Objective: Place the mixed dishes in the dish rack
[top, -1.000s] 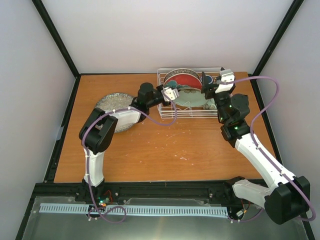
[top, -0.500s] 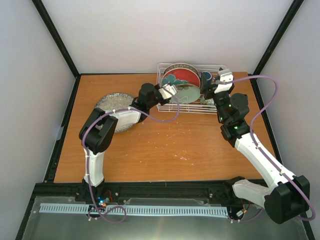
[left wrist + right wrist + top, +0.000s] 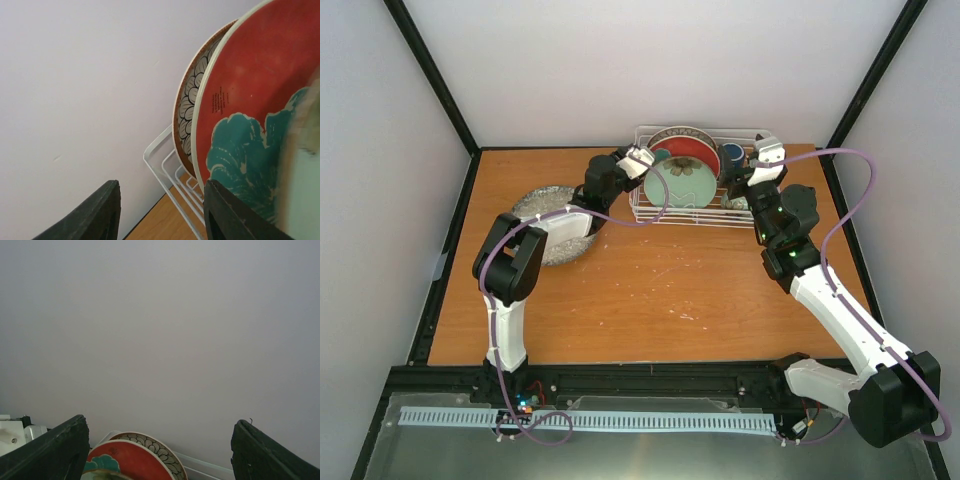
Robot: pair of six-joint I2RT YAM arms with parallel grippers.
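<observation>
Though the petal-patterned plate (image 3: 678, 132), red-rimmed plate (image 3: 698, 153), pale green plate (image 3: 682, 184) and mug (image 3: 731, 153) stood in the dish rack (image 3: 680, 222) at the table's (image 3: 670, 290) far edge, the speckled grey placemat (image 3: 542, 206) lay flat toward its left edge; left gripper (image 3: 640, 158) and right gripper (image 3: 765, 150) gaped empty.

Top view overhead, facing table (image 3: 650, 290); wrist views close, facing wall (image 3: 160, 315), share red-rimmed plate (image 3: 250, 90).

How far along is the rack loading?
Done: petal-patterned plate, red-rimmed teal plate and pale green plate stand in the dish rack, dark blue mug beside them. In hand: nothing; left claw and right claw open. Remaining: no dish, only the speckled grey placemat on the table.
</observation>
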